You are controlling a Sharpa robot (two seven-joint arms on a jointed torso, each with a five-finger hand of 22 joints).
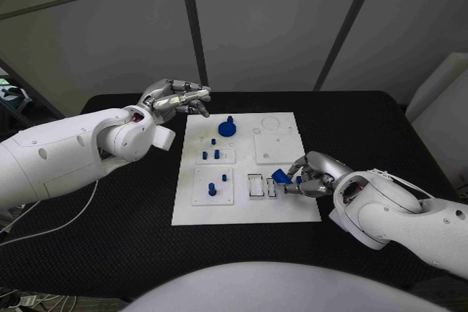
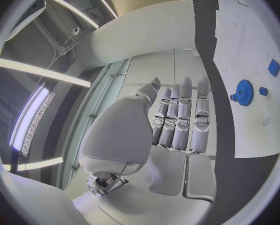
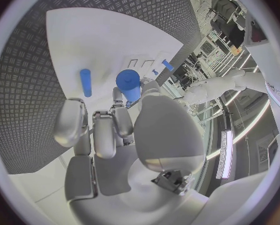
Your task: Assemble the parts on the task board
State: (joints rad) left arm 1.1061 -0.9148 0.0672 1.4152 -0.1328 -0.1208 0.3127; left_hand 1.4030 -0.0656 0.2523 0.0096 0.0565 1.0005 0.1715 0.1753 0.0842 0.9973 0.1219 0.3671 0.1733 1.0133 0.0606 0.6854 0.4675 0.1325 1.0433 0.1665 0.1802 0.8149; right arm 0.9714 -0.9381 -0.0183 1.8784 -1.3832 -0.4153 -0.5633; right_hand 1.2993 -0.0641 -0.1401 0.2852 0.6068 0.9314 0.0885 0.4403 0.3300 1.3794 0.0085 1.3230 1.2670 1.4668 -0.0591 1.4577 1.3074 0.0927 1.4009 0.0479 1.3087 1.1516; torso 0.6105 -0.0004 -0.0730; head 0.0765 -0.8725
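A: Where is the blue part?

B: The blue part (image 1: 281,176) sits pinched in the fingertips of the right hand (image 1: 314,176), well above the near right area of the task board (image 1: 246,210). From the right wrist it shows as a short blue cylinder (image 3: 129,84) at the fingertips.

A: What lies next to that hand?

B: Just off its fingertips, toward the board's middle, are two small rectangular slots (image 1: 255,186). A loose blue peg (image 3: 85,82) lies on the board a little beyond the fingers.

A: And the left hand?

B: The left hand (image 1: 176,97) hangs above the surface (image 1: 117,217) at the board's far left corner, fingers nearly straight, grasping nothing. Near it, on the board, stands a blue gear (image 1: 227,127), with small blue pegs (image 1: 214,153) further toward the robot.
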